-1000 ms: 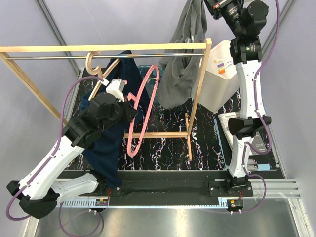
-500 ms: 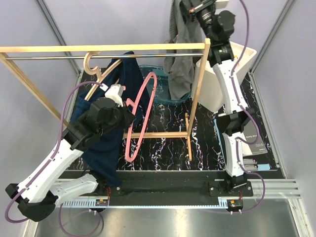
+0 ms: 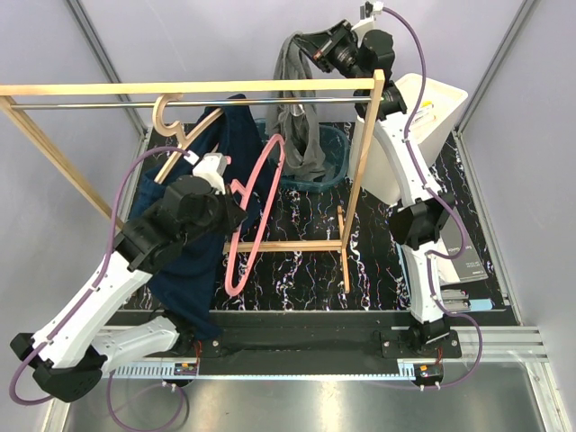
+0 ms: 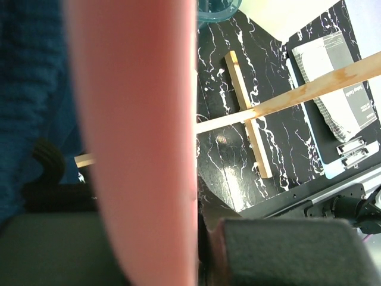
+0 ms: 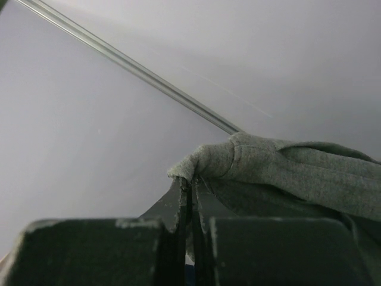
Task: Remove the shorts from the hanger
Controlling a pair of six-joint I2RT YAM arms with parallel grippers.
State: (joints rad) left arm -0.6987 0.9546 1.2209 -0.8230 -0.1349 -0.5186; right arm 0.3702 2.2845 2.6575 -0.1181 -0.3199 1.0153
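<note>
Right pincer [image 3: 312, 47] is pinching a bunched edge of the grey shorts [image 3: 301, 126], its jaws closed tight on the fabric. It is holding them high behind the rack [image 3: 180, 88], above the rail. The cloth is hanging down by the right post, and its lower end is dangling at the teal basket [image 3: 335, 148]; whether it is touching the basket is not clear.

Left pincer [image 3: 227, 180] is clamping the pink hanger [image 3: 256, 216] near its hook. That hanger is off the rail and is tilting across the rack's lower crossbar.

Navy shorts [image 3: 193, 270] are draping from the wooden hanger [image 3: 175, 135], which is hooked on the rail. They are hanging down beside the left arm toward the near edge.

A black mat [image 3: 306, 225] with white veining is covering the table, and pale grey walls with metal struts are closing in the cell. A white bin [image 3: 423, 117] is standing right of the rack, and a booklet [image 3: 459, 243] is lying on the mat by the right arm.

The rack's post and top bar are crossing in front of the right arm. The pink hanger is filling about a third of the left wrist view.
</note>
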